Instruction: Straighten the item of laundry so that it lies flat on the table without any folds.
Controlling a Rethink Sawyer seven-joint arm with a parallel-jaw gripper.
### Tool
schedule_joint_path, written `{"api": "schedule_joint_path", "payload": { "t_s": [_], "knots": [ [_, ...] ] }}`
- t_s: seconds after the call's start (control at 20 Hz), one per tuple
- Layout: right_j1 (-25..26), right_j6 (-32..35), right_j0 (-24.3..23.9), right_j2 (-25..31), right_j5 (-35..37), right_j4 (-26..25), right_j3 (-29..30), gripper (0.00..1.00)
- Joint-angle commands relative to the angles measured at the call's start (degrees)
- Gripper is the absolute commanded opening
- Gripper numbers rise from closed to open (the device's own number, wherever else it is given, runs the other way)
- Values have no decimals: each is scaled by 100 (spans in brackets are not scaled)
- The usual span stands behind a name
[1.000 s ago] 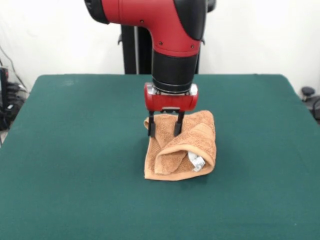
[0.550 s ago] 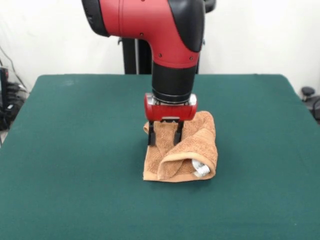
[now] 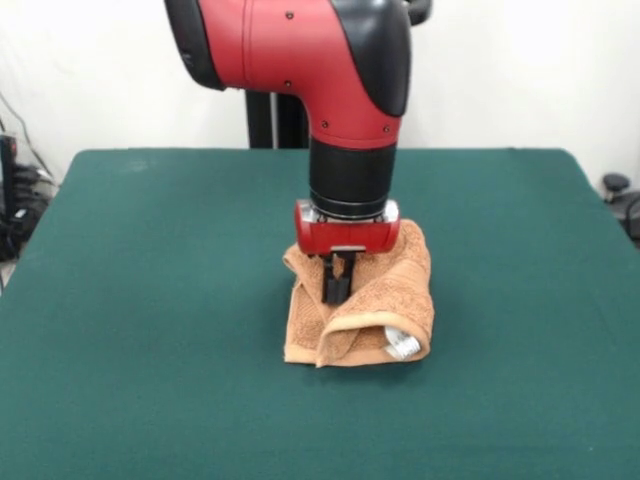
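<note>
The towel (image 3: pixel 375 305) sits a little past the middle of the green desk (image 3: pixel 150 330), bunched into a thick, lumpy bundle rather than spread out. It is an orange-brown terry cloth, and in the front view its right-hand portion is folded over on itself, so a rounded, doubled edge curls along the front like the lip of a roll. A woven border band shows as a smoother stripe running diagonally across the upper layer on the right. A small white label (image 3: pixel 403 346) pokes out at the lower right corner of the bundle, just under that curled edge. The left side is looser, with a crumpled flap standing up and a shadowed hollow between it and the folded part. The bottom edge lies flat against the felt in a fairly straight line. The red and black arm (image 3: pixel 330 80) comes straight down over the bundle, and its red end effector (image 3: pixel 337 283) is pressed low into the upper middle of the cloth. The two dark fingers (image 3: pixel 333 281) are drawn close together, nearly touching, with their tips down in the fabric, and they look pinched on a ridge of towel between them, though the cloth hides the very tips. The rest of the desk around the towel is smooth green felt.
</note>
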Motion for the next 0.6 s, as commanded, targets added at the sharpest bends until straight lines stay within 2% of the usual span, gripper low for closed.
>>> {"api": "schedule_joint_path", "payload": {
  "t_s": [0.05, 0.45, 0.6],
  "knots": [
    [347, 177, -27, 676, -38, -327, 129, 0],
    [309, 42, -165, 836, 182, -329, 57, 0],
    [315, -19, -279, 970, 44, -394, 84, 0]
  ]
}}
